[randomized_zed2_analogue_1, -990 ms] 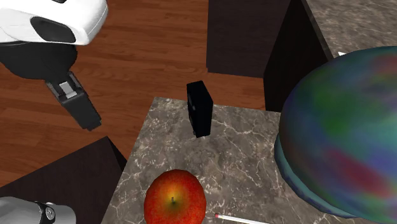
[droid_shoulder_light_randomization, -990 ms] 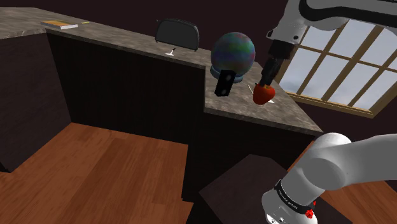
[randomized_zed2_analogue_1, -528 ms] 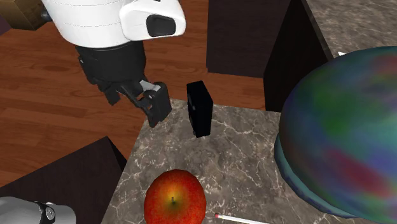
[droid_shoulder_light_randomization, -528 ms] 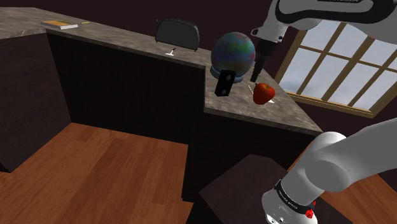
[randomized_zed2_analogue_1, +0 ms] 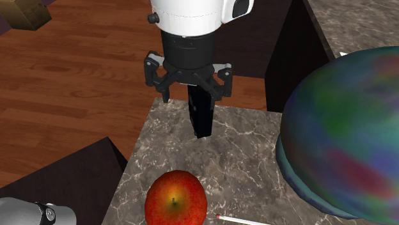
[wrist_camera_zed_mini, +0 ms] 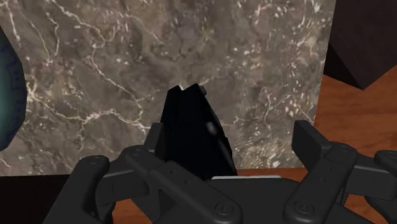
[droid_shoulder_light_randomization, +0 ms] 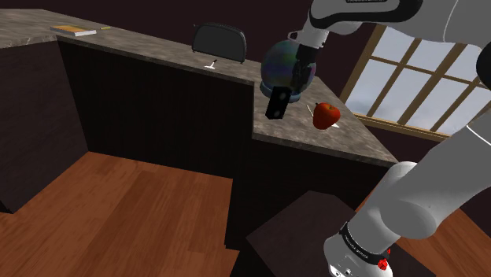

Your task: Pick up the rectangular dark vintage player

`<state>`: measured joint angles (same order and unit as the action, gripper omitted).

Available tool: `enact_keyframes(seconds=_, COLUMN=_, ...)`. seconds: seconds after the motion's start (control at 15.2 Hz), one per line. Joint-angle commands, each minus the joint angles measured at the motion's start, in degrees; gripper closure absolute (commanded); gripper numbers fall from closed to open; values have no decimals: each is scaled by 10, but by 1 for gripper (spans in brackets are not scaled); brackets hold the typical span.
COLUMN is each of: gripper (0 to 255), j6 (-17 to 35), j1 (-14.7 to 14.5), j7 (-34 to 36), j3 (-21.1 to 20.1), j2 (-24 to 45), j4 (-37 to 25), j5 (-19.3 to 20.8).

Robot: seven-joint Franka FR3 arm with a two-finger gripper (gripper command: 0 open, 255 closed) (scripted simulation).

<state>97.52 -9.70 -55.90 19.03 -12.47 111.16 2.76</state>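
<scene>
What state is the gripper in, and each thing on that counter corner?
gripper, open, fingers either side of the player
player, upright on the counter, not clasped
apple, stem up, untouched
globe, standing on the counter

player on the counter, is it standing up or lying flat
Standing up. In the second exterior view the black player rises on its narrow end from the counter, taller than wide, below the open gripper.

Dim shoulder view; both closer views brighter.
</scene>
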Motion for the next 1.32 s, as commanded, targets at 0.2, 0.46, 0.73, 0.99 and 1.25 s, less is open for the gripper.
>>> enact_keyframes(seconds=0.2, gripper=0, j6=28, j1=-7, j7=-66, j3=8, j2=47, j4=-25, j5=-8)
enact_keyframes(seconds=0.46, gripper=0, j6=59, j1=-7, j7=-66, j3=9, j2=48, j4=5, j5=-7)
enact_keyframes(seconds=0.73, gripper=255, j6=72, j1=-7, j7=-66, j3=9, j2=48, j4=17, j5=-8)
enact_keyframes(seconds=0.99, gripper=255, j6=72, j1=-7, j7=-66, j3=9, j2=49, j4=17, j5=-8)
enact_keyframes(seconds=1.25, gripper=255, j6=72, j1=-7, j7=-66, j3=9, j2=49, j4=17, j5=-8)
